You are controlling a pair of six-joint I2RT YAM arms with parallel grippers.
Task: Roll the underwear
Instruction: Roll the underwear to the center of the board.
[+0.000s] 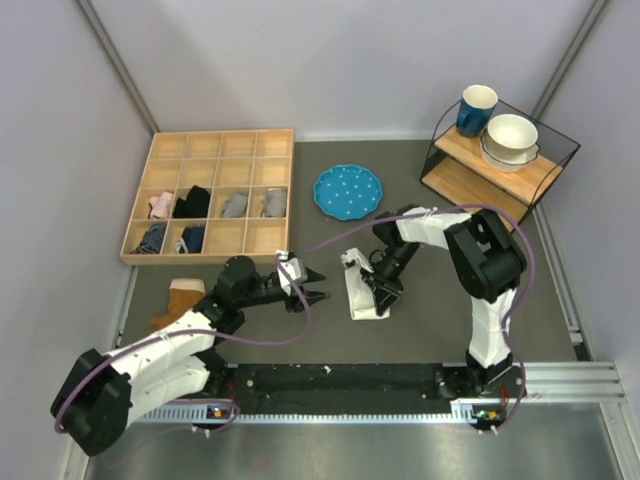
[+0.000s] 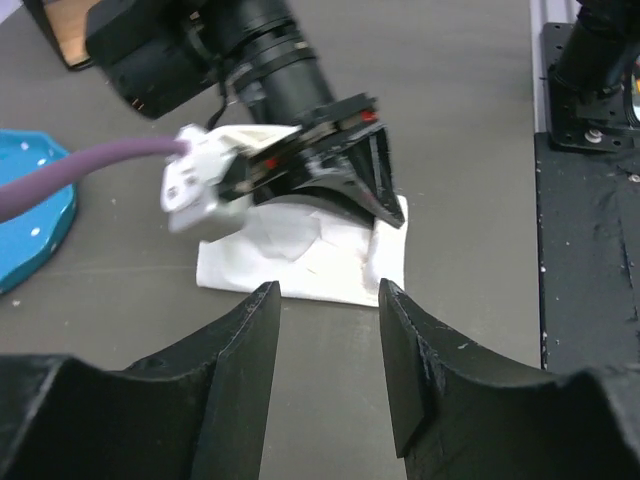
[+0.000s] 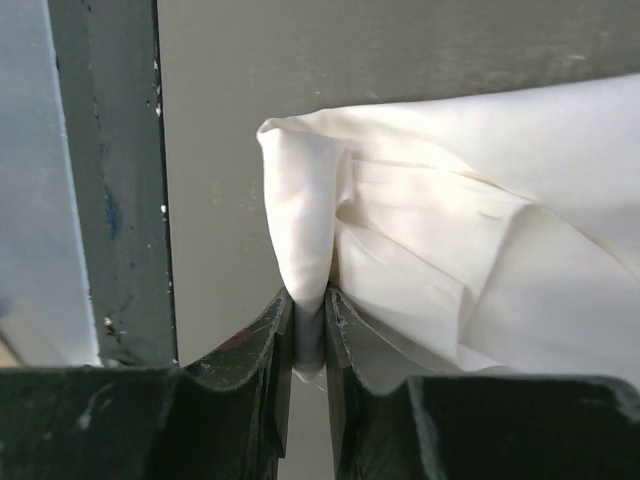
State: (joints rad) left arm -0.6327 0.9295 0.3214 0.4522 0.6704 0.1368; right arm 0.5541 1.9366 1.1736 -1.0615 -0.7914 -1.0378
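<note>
**While the right pincer grips the fold, roll low and level**

Because the underwear [image 1: 362, 292] lies as a narrow, partly folded white pad near the middle of the bench [image 1: 430, 330], at about 6 o'clock of the blue plate [image 1: 347, 191], a pull on one edge can drag the whole piece instead of turning it. The right pincer [image 3: 308, 322] is clamped on a raised fold of cloth toward the pad's 4 o'clock edge in the top view. Its wrist view shows the fold pressed thin between the two fingers, with the rest of the cloth spreading away over the bench. The left pincer [image 1: 312, 297] hovers at 9 o'clock of the cloth, jaws apart, near it but not touching.

To do this step well, I judge, the right pincer should carry the fold over low and along the pad's length, so that the layers stack rather than bunch. The left pincer would best press down on the free side to pin it. Soft cloth tends to spring open, so release should come only once the roll rests under its own weight.
</note>
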